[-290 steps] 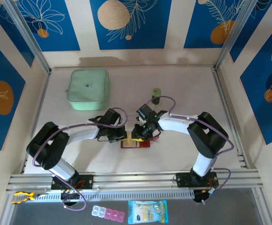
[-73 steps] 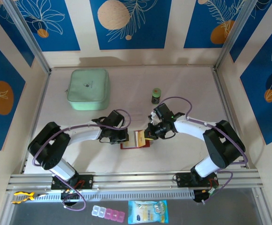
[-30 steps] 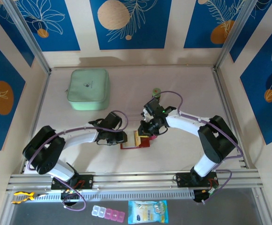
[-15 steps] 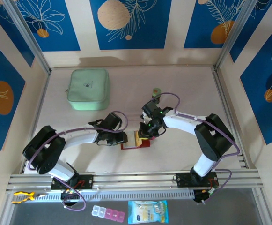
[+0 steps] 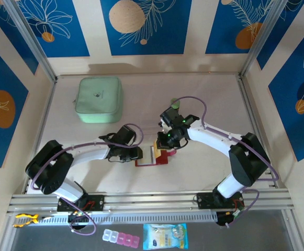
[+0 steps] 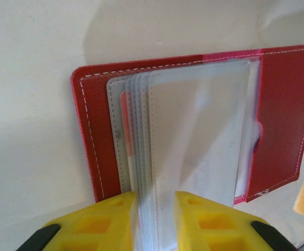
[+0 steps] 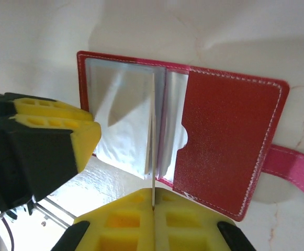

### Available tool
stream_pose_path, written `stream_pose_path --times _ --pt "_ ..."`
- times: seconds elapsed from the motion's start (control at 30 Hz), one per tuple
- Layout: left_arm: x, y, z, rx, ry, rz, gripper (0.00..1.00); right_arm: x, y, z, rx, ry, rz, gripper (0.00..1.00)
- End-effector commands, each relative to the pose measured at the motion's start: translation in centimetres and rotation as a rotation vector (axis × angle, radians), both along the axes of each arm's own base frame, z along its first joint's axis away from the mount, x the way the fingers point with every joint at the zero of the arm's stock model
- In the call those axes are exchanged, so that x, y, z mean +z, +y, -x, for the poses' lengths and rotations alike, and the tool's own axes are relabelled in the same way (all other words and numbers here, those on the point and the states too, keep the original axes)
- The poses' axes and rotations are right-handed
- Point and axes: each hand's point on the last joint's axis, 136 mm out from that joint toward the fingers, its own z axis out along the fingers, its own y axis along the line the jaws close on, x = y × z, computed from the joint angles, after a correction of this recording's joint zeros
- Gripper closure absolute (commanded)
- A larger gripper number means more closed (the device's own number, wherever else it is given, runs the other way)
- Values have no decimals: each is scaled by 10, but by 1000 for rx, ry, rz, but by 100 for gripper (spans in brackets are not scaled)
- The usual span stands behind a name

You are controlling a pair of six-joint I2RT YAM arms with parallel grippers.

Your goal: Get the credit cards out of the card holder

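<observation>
Down near the middle of the bench [image 5: 204, 172] the two tools meet over the card holder [image 5: 161, 160]. The left tool [image 6: 154, 203] is drawn in narrow, its yellow fingers [image 6: 110, 217] parted over the fan of clear sleeves [image 6: 193, 136], which lie unheld on the left-hand cover. An orange-red card edge [image 6: 126, 125] shows inside one of the sleeves nearest that cover. The right tool [image 7: 154, 203] is closed tight on a tan credit card [image 5: 154, 152]. From its own wrist camera that card appears edge-on as a thin line [image 7: 154, 136] rising from between the pads, over the fold of the holder. Whether its far end has cleared the sleeves I cannot tell.

From above, the holder lies open and flat just ahead of the left tool [image 5: 136, 153]. Its long axis runs left to right across the bench, with the red inner cover [image 7: 230, 141] facing up. A pink snap tab [image 7: 293, 168] sticks out from the cover's outer edge. The tan card stands tilted above the holder's middle.
</observation>
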Motion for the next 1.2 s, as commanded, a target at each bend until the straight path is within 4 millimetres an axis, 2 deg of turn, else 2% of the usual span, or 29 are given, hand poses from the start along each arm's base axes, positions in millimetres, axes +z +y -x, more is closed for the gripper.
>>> stream_pose_path --times 0.0,0.2,0.43,0.63,0.93,1.17 --pt "5 4 -2 -12 -9 -17 76 15 -7 -1 94 -65 32 93" --pt "12 12 -2 4 -30 -35 75 31 0 -9 383 -219 43 95" --pt "18 20 -5 25 -42 -40 75 31 -5 -30 819 -473 212 100" --pt "25 33 -13 68 -42 -21 75 39 0 -48 1074 -536 231 100" --pt "40 55 -24 116 -41 -25 75 56 13 -89 1126 -552 128 100" --pt "45 64 -33 147 -34 -15 75 48 16 -116 1146 -528 111 100"
